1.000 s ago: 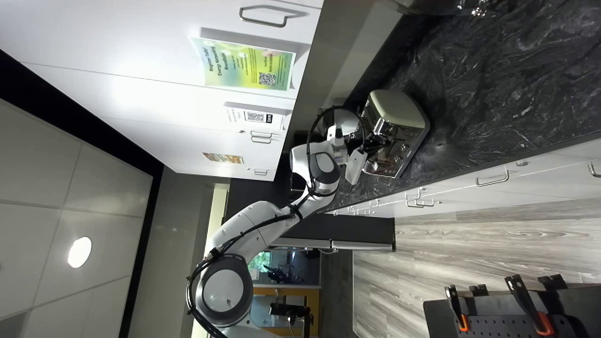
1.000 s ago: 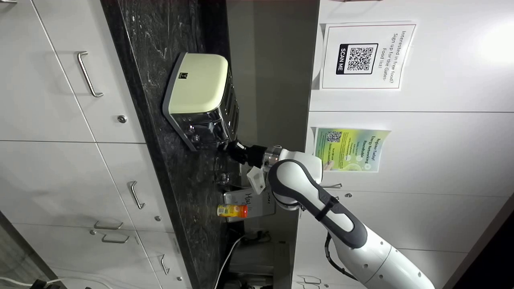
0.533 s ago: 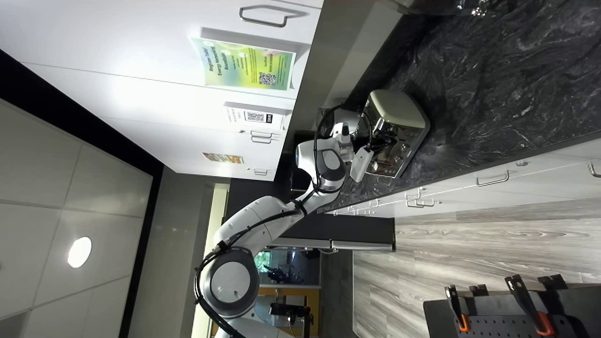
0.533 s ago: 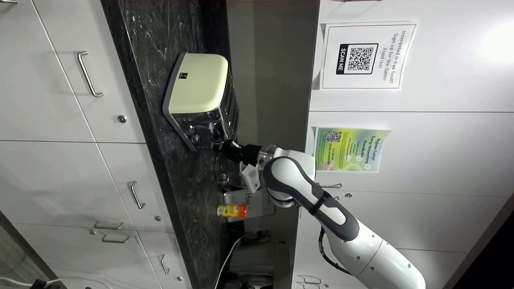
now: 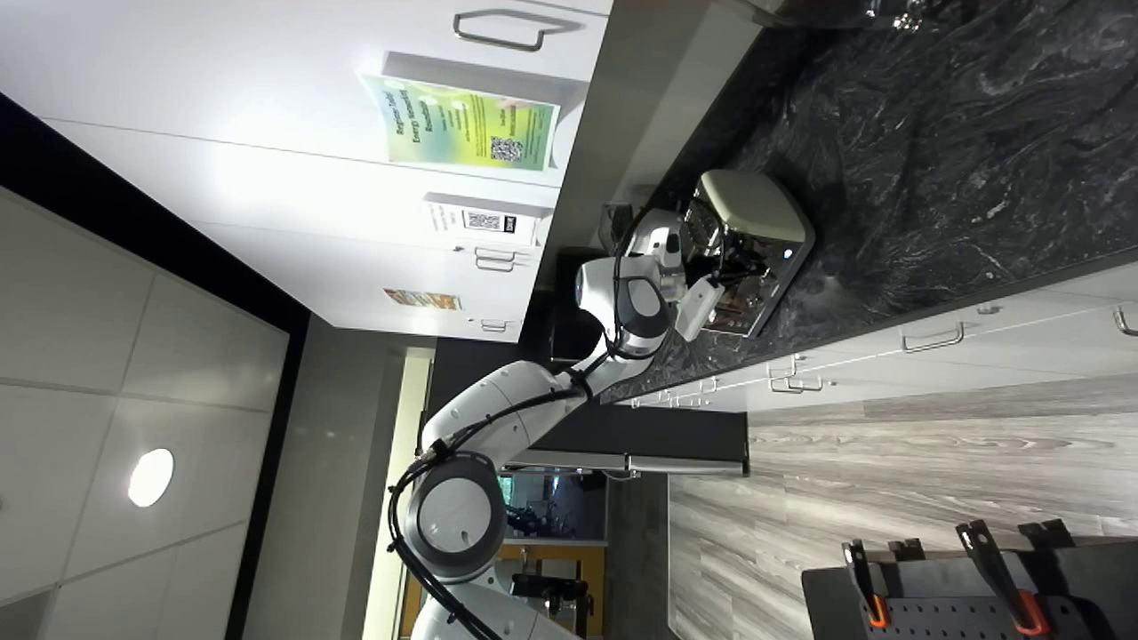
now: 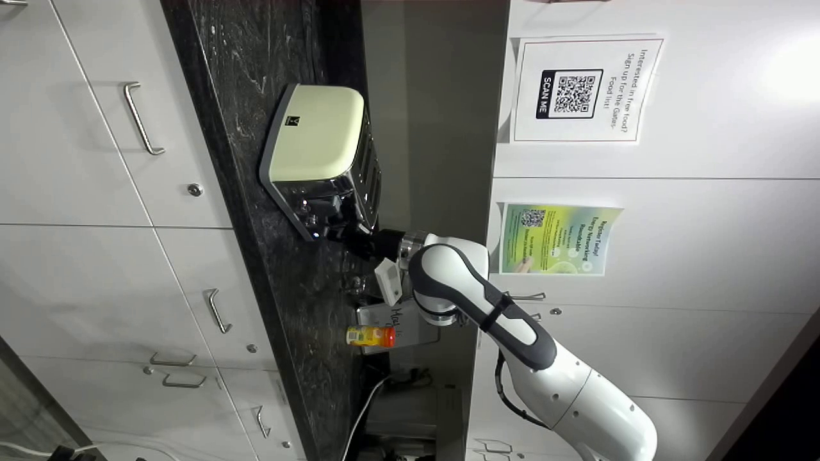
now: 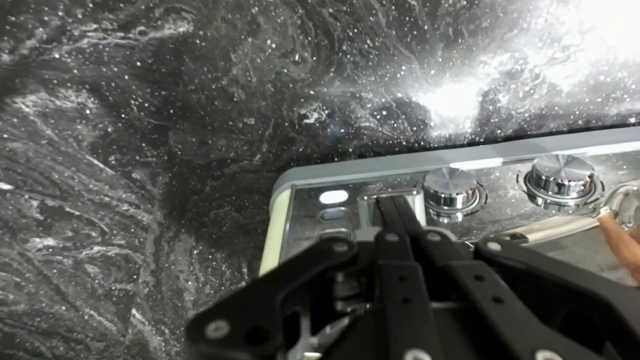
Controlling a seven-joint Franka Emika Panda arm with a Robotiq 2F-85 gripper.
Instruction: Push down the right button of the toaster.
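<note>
A toaster [image 6: 317, 144] with cream sides and a shiny metal end was stood upright on a dark, marbled counter [image 7: 125, 150], below white wall cabinets [image 6: 705, 275]. In both exterior views a white arm [image 6: 520, 330] was stretched toward it, and the hand [image 7: 392, 199] was placed at the metal end, where the controls were set.

In the wrist view the hand was seen fully closed: its two black fingers [image 7: 387, 212] were brought together side by side along their length. Their tips were laid over a silver lever [image 7: 419, 210], apparently in contact; how firmly they were pressed could not be told. The lever was positioned low, close to the toaster's grey base rim [image 7: 375, 167].

Just to one side of the lever, three oval buttons [image 7: 333, 215] were lined up, and the one nearest the rim was lit white. On the other side, two round metal knobs [image 7: 451, 187] were mounted.

In an exterior view a yellow jar [image 6: 365, 336] with a red lid was stood on the counter, apart from the toaster, with a grey board [image 6: 419, 323] just behind it. Notices [image 6: 560, 237] were posted on the cabinets.
</note>
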